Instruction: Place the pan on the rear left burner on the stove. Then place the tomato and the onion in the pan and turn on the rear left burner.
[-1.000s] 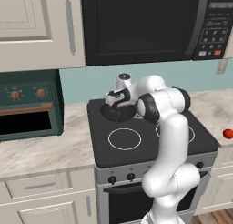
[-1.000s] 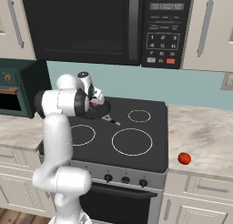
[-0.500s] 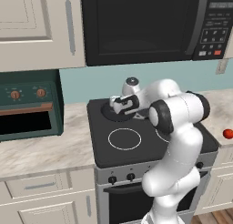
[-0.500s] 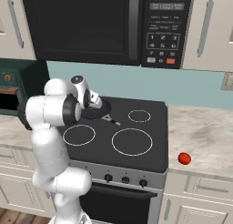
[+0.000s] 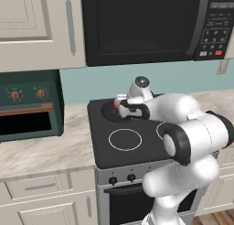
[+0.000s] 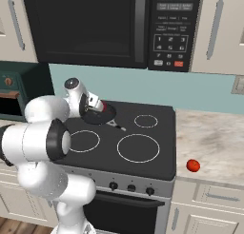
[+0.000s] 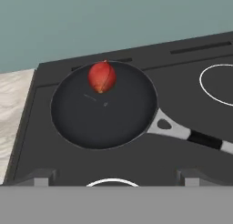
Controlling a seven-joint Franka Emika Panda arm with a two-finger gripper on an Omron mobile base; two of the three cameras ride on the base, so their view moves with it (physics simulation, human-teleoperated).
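Since a second ago the arm has swung back from the pan, elbow now bulking low in both base views. Stove [image 6: 143,161] with black glass top; pan [image 7: 103,107] sits at the rear left, covering its ring. In the hand view the gripper [image 7: 114,176] looks at the pan from the near side, fingers [image 7: 42,176] spread wide, holding nothing, clear of the rim. Pan lies toward 12 o'clock of the fingertips; handle [image 7: 191,135] runs out to 4 o'clock. Inside the pan: one red onion [image 7: 102,77], at the 12 o'clock edge. Tomato [image 6: 192,165] rests on the counter [image 6: 214,138] right of the stove, well apart from the pan.
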